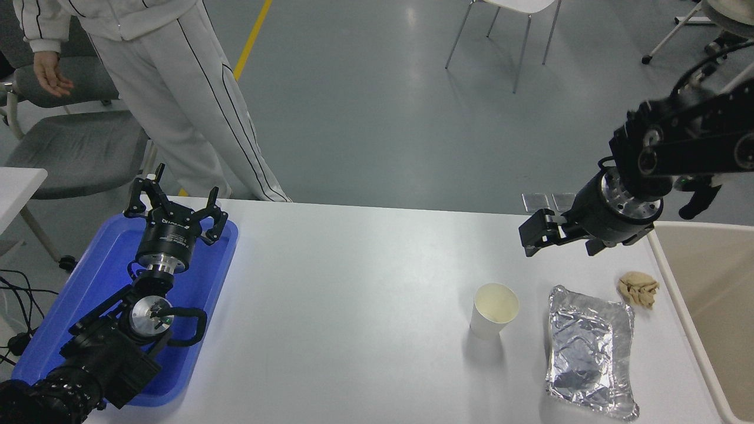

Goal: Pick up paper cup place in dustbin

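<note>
The white paper cup stands upright on the white table, right of centre, its cream inside showing. At the table's right edge sits the beige dustbin, partly cut off by the picture. My right gripper hangs open and holds nothing. It is above the table's far right part, beyond the cup and a little to its right, close to the dustbin's far corner. My left gripper is parked open over the blue tray at the lower left.
A silver foil pouch lies just right of the cup. A tan paper wad lies between the pouch and the dustbin. The blue tray sits at the table's left. A person stands beyond the far left corner, near grey chairs.
</note>
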You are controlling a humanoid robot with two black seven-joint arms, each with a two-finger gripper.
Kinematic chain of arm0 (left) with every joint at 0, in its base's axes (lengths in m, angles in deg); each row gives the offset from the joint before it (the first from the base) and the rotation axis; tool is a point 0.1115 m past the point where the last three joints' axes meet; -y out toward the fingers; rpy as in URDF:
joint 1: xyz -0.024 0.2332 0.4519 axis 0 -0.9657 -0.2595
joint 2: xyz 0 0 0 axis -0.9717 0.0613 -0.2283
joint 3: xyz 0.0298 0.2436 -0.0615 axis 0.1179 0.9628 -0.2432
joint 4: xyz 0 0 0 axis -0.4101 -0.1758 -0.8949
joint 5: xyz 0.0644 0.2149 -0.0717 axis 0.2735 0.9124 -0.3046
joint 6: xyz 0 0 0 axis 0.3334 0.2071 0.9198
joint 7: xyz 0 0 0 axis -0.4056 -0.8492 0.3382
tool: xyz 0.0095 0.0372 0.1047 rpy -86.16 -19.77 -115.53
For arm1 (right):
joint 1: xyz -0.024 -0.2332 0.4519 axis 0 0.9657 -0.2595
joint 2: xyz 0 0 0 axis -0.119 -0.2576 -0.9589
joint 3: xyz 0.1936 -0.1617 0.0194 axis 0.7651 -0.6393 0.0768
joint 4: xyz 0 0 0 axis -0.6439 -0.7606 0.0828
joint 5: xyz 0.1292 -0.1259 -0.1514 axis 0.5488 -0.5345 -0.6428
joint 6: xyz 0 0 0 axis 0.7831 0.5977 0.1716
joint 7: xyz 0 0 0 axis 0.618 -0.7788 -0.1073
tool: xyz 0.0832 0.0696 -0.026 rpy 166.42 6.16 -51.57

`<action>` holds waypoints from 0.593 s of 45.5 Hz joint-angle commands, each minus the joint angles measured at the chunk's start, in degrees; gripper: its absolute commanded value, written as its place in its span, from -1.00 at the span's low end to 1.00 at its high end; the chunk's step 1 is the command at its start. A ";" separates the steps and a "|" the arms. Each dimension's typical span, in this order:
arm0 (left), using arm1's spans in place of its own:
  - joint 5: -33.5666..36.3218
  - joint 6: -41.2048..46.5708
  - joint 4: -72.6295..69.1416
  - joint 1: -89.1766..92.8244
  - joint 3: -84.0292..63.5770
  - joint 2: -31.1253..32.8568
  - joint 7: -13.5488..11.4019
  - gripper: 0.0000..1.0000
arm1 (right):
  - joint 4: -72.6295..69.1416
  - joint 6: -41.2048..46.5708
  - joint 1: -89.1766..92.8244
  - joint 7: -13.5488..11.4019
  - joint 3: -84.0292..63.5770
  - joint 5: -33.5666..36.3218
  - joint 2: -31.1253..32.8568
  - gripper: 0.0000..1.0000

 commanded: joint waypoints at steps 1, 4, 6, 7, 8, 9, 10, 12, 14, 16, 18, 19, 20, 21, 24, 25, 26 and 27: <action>0.00 0.01 0.01 0.00 -0.01 0.01 0.01 1.00 | 2.45 -3.28 6.72 0.01 1.63 -0.37 -3.24 0.98; 0.00 0.01 0.01 0.00 -0.01 0.01 0.01 1.00 | 3.15 -3.72 7.86 0.01 1.80 -0.29 -4.39 0.98; 0.00 0.01 0.01 0.00 -0.01 -0.07 0.01 1.00 | 3.77 -4.16 8.74 0.01 2.15 -0.37 -5.09 0.98; 0.00 0.01 0.01 0.00 -0.01 -0.07 0.01 1.00 | 4.03 -4.42 9.27 0.01 2.33 -0.29 -5.44 0.98; 0.00 0.01 0.01 0.00 -0.01 -0.07 0.01 1.00 | 4.38 -4.60 9.80 0.01 2.50 -0.37 -5.71 0.98; 0.00 0.01 0.01 0.00 -0.01 0.01 0.01 1.00 | 4.65 -4.78 10.32 0.01 2.68 -0.37 -5.97 0.97; 0.00 0.01 0.01 0.00 0.08 0.01 0.01 1.00 | 5.00 -4.87 10.85 -0.08 2.94 -0.37 -6.06 0.96; 0.00 0.01 0.01 0.00 0.08 0.01 0.01 1.00 | 5.87 -5.04 11.82 -0.08 3.21 -0.37 -6.06 0.95; 0.00 0.01 0.01 0.00 -0.01 -0.07 0.01 1.00 | 6.75 -5.22 12.87 -0.08 3.21 -0.37 -6.15 0.92; 0.00 0.01 0.01 0.00 -0.01 0.01 -0.08 1.00 | 7.55 -5.65 14.36 -0.08 3.21 -0.46 -6.32 0.90; 0.00 0.01 0.01 0.00 -0.01 0.01 0.01 1.00 | 7.99 -6.53 15.77 -0.08 3.12 -0.55 -6.41 0.90; 0.00 0.01 0.01 0.00 -0.01 -0.07 0.01 1.00 | 7.99 -7.06 16.30 -0.08 3.12 -0.55 -6.59 0.90; 0.00 0.01 0.01 0.00 -0.01 -0.07 0.01 1.00 | 8.08 -7.59 16.74 -0.08 3.12 -0.55 -6.76 0.90; 0.00 0.01 0.01 0.00 -0.01 0.01 0.01 1.00 | 8.08 -8.11 17.09 -0.08 3.12 -0.55 -6.76 0.90; 0.00 0.01 0.01 0.00 -0.01 0.01 0.01 1.00 | 8.25 -9.70 18.23 -0.08 3.12 -0.55 -6.85 0.90; 0.00 0.01 0.01 0.00 0.08 0.01 0.01 1.00 | 8.25 -10.22 18.59 -0.08 3.12 -0.55 -6.94 0.90; 0.00 0.01 0.01 0.00 -0.01 0.01 0.01 1.00 | 8.34 -10.66 18.94 -0.08 3.12 -0.55 -7.03 0.90; 0.00 0.01 0.01 0.00 0.08 0.01 0.01 1.00 | 8.51 -11.10 19.20 -0.08 3.12 -0.55 -7.11 0.90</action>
